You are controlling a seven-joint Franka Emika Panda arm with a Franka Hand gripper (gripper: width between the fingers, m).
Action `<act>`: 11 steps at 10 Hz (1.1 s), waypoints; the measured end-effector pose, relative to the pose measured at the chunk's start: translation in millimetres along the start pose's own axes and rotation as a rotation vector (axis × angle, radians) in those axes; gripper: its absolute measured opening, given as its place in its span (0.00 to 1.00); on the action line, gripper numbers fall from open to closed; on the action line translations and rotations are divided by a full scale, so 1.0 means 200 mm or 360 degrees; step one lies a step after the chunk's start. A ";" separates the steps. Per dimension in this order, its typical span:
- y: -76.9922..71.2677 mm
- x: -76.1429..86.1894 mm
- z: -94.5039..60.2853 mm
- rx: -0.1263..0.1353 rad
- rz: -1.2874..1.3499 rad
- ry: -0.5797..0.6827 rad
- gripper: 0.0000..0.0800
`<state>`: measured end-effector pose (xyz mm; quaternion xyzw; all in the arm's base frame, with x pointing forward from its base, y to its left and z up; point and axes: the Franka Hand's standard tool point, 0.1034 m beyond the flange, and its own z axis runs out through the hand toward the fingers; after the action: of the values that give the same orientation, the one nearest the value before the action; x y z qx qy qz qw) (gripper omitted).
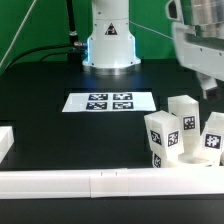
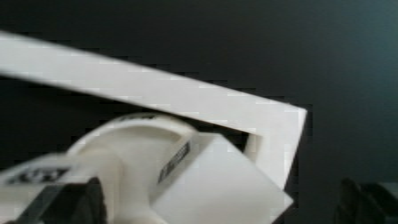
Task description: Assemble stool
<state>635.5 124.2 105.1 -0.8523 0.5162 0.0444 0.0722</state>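
the stool parts sit bunched at the exterior view's right, near the front of the black surface (image 1: 40,130): four tagged white pieces are visible, one (image 1: 165,138) in front, one (image 1: 185,118) behind it, one low beneath the front one and one (image 1: 213,137) at the frame edge, all touching or just beside each other and just behind the long white rail (image 1: 100,183). which is the seat drum and which are legs can't be told at this resolution. the arm's tool (image 1: 205,48) hangs above that cluster at upper right, blurred and cropped, so whether it is spread or pressed together cannot be told. wrist view shows a rounded white part (image 2: 151,165) with a tag, close under the camera, beside the rail corner (image 2: 267,115); dark fingers show at the bottom corners there. the marker board (image 1: 110,101) lies flat, well apart. risks: parts are packed tight, so a descent onto one likely nudges or tips its neighbour; the rail close by limits finger clearance; a blind grasp could clip a part's edge and skew it.
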 end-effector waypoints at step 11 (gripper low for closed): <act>-0.01 -0.04 0.07 -0.0321 -0.2105 0.0060 0.81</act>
<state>634.8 134.3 93.2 -0.9924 -0.1205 0.0239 -0.0048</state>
